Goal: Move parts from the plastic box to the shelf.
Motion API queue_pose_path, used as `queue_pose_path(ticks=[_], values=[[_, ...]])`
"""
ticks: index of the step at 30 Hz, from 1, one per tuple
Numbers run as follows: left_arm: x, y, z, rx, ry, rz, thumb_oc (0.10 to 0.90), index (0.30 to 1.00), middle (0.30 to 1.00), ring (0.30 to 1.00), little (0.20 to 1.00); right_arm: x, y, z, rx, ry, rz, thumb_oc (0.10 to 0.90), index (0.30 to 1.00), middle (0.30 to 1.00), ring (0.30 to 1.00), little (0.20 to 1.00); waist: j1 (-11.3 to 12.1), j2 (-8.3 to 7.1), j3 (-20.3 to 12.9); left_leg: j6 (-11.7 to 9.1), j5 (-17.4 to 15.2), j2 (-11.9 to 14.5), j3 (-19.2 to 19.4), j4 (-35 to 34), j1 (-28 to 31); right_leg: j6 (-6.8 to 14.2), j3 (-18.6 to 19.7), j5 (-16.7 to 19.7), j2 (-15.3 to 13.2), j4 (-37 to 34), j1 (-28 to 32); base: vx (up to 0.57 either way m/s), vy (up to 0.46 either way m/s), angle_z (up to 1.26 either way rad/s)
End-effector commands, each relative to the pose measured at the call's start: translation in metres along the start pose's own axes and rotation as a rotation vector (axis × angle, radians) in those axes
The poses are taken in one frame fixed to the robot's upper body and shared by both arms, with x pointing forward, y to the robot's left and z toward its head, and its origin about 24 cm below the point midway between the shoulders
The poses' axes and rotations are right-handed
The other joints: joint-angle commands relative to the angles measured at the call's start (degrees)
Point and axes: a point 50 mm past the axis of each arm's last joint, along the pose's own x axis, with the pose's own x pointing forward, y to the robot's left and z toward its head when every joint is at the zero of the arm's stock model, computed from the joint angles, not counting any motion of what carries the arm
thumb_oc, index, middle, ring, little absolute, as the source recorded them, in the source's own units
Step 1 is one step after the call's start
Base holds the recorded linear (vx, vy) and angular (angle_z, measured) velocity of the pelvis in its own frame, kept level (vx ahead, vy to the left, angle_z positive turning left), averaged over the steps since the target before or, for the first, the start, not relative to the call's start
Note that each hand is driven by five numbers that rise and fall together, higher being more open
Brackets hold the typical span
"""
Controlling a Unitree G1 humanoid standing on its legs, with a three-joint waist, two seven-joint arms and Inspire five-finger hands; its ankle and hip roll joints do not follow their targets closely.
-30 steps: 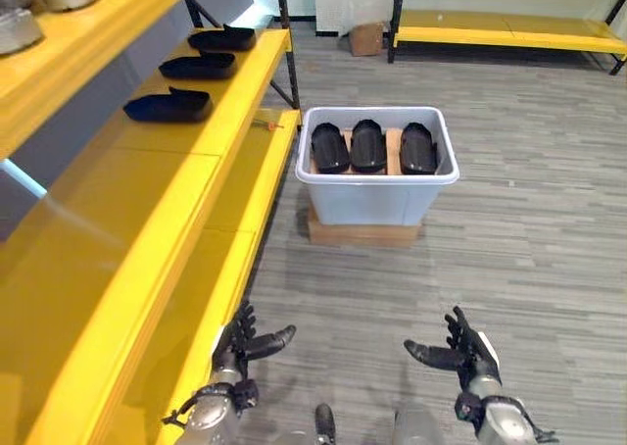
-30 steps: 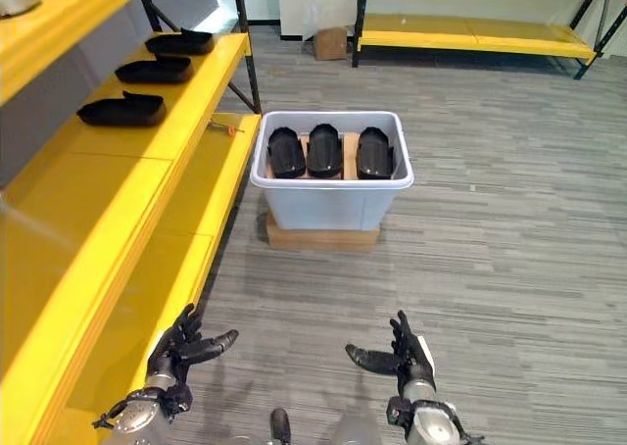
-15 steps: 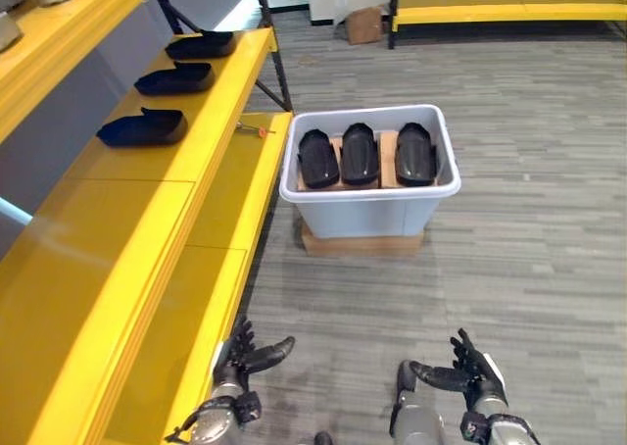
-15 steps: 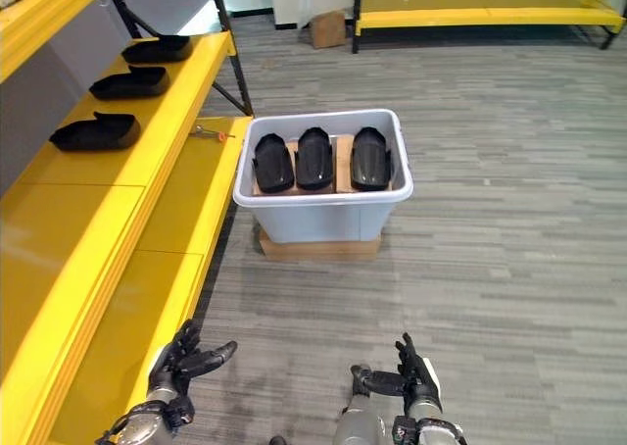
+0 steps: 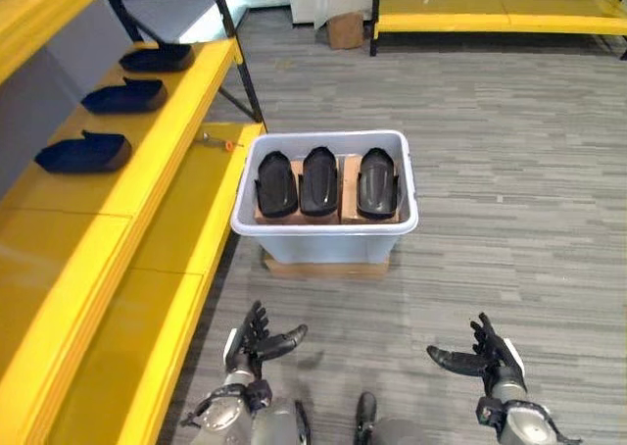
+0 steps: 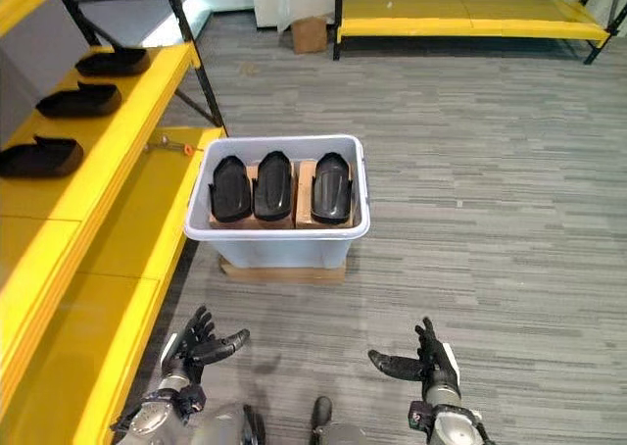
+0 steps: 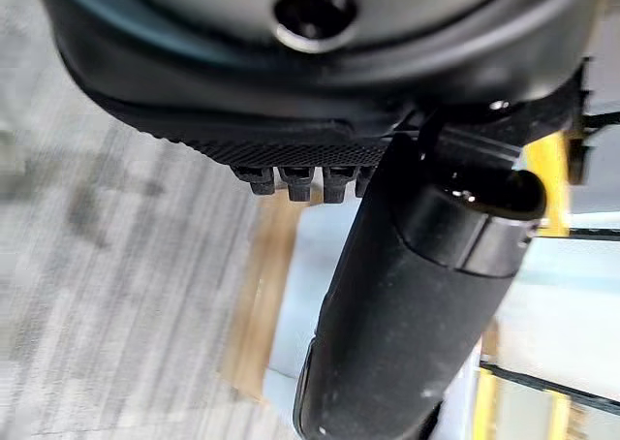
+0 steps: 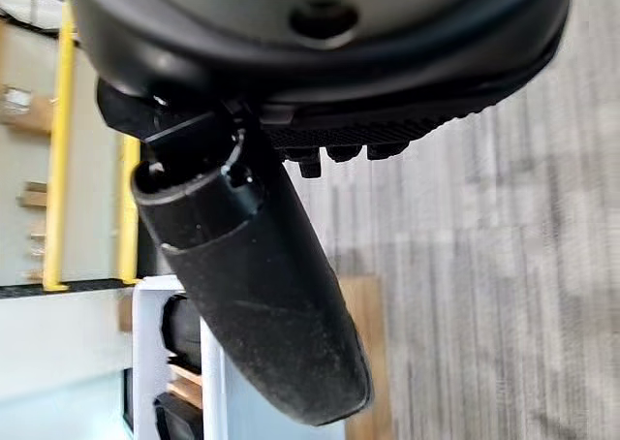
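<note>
Camera view has swung right; you have not yet picked a part.
The three black parts (image 5: 318, 181) lie as before in the plastic box (image 5: 324, 239) beside the yellow shelf (image 5: 147, 171). Left hand (image 5: 257, 339) and right hand (image 5: 490, 355) hang released, empty, well short of the plastic box.

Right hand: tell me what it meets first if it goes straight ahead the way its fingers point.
Probably bare floor. The open right hand points forward, to the right of the plastic box, so it likely passes the box, though depth is hard to judge.
</note>
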Motion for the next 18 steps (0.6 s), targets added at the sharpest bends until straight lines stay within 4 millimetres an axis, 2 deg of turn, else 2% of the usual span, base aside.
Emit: queue_pose_path(ticks=[1, 2, 3, 4, 5, 7, 8, 15, 16, 17, 18], values=[[0.0, 0.008, 0.039, -0.012, -0.179, 0.002, 0.9, 1.0, 1.0, 1.0, 1.0, 0.0, -0.009, 0.04, -0.061, -0.203, 0.0, 0.9, 1.0, 1.0, 1.0, 1.0, 1.04, 1.13, -0.64, -2.13, 8.66, 5.35, -1.71, -13.19, 6.12, 9.39, 3.67, -5.51, -5.48, -0.08, 3.22, 0.41, 0.211, -0.17], [0.0, 0.009, 0.037, -0.012, -0.175, 0.008, 0.9, 1.0, 1.0, 1.0, 1.0, -0.001, -0.01, 0.039, -0.076, -0.199, -0.002, 0.9, 1.0, 1.0, 1.0, 1.0, 1.16, 1.39, -0.62, -2.69, 10.15, 5.89, -2.1, -15.46, 7.09, 9.66, 3.84, -5.87, -5.62, -0.05, 4.1, 0.3, 0.156, -0.2], [0.0, 0.009, 0.037, -0.012, -0.174, 0.008, 0.9, 1.0, 1.0, 1.0, 1.0, -0.001, -0.01, 0.039, -0.077, -0.199, -0.002, 0.9, 1.0, 1.0, 1.0, 1.0, 1.17, 1.37, -0.5, -2.72, 10.31, 5.86, -2.04, -15.76, 7.4, 9.65, 3.85, -5.89, -5.63, -0.06, 4.26, 0.32, 0.158, -0.26], [0.0, 0.008, 0.037, -0.022, -0.177, 0.002, 0.9, 1.0, 1.0, 1.0, 1.0, -0.001, -0.01, 0.037, -0.076, -0.187, 0.005, 0.9, 1.0, 1.0, 1.0, 1.0, 1.2, 1.44, -1.21, -2.67, 8.01, 4.59, -1.67, -15.08, 8.6, 10.39, 4.29, -6.6, -6.25, -0.37, 6.28, 0.21, 0.108, -0.28], [0.0, 0.008, 0.038, -0.022, -0.178, 0.002, 0.9, 1.0, 1.0, 1.0, 1.0, -0.001, -0.01, 0.037, -0.076, -0.187, 0.005, 0.9, 1.0, 1.0, 1.0, 1.0, 1.24, 1.49, -1.27, -2.64, 8.11, 4.63, -1.66, -15.13, 8.5, 10.39, 4.32, -6.47, -6.19, -0.44, 6.18, 0.32, 0.175, -0.17], [0.001, 0.007, 0.041, -0.009, -0.189, -0.014, 0.9, 1.0, 1.0, 1.0, 1.0, 0.0, -0.009, 0.034, -0.066, -0.174, 0.015, 0.9, 1.0, 1.0, 1.0, 1.0, 1.58, 1.63, -2.9, -1.96, 6.32, 1.95, -1.78, -14.92, 9.17, 11.18, 5.25, -6.42, -7.86, 0.2, 7.42, 0.33, 0.218, -0.13], [0.001, 0.007, 0.041, -0.008, -0.189, -0.014, 0.9, 1.0, 1.0, 1.0, 1.0, 0.0, -0.009, 0.034, -0.066, -0.174, 0.015, 0.9, 1.0, 1.0, 1.0, 1.0, 1.63, 1.53, -2.89, -1.91, 6.25, 1.85, -1.7, -14.87, 9.21, 11.24, 5.28, -6.47, -7.98, 0.24, 7.43, 0.32, 0.218, -0.24], [0.005, 0.006, 0.047, -0.027, -0.198, -0.019, 0.9, 1.0, 1.0, 1.0, 1.0, 0.007, 0.008, 0.042, -0.063, -0.201, 0.064, 0.9, 1.0, 1.0, 1.0, 1.0, 2.78, 0.77, -4.77, 2.07, 0.49, -3.61, 1.5, -12.59, 9.16, 14.72, 5.41, -4.69, -13.26, 4.56, 5.62, 0.21, 0.188, -0.06], [0.005, 0.005, 0.048, -0.015, -0.197, -0.024, 0.9, 1.0, 1.0, 1.0, 1.0, 0.009, 0.012, 0.043, -0.062, -0.2, 0.073, 0.9, 1.0, 1.0, 1.0, 1.0, 2.96, 0.83, -5.03, 3.29, -1.13, -5.41, 1.78, -11.97, 9.51, 15.56, 5.53, -3.21, -14.63, 7.45, 4.5, 0.17, 0.178, -0.08], [0.005, 0.005, 0.048, -0.015, -0.197, -0.024, 0.9, 1.0, 1.0, 1.0, 1.0, 0.009, 0.012, 0.043, -0.063, -0.2, 0.073, 0.9, 1.0, 1.0, 1.0, 1.0, 3.02, 0.9, -5.22, 3.3, -0.97, -5.33, 1.82, -12.08, 9.31, 15.53, 5.6, -3.04, -14.55, 7.36, 4.23, 0.21, 0.249, -0.02], [0.005, 0.005, 0.047, -0.005, -0.191, -0.026, 0.9, 1.0, 1.0, 1.0, 1.0, 0.008, 0.016, 0.04, -0.059, -0.191, 0.089, 0.9, 1.0, 1.0, 1.0, 1.0, 2.72, 1.19, -5.0, 4.53, -1.92, -6.74, 1.6, -12.61, 10.7, 15.63, 6.44, -0.4, -15.19, 13.99, 1.37, 0.09, 0.123, 0.05]])
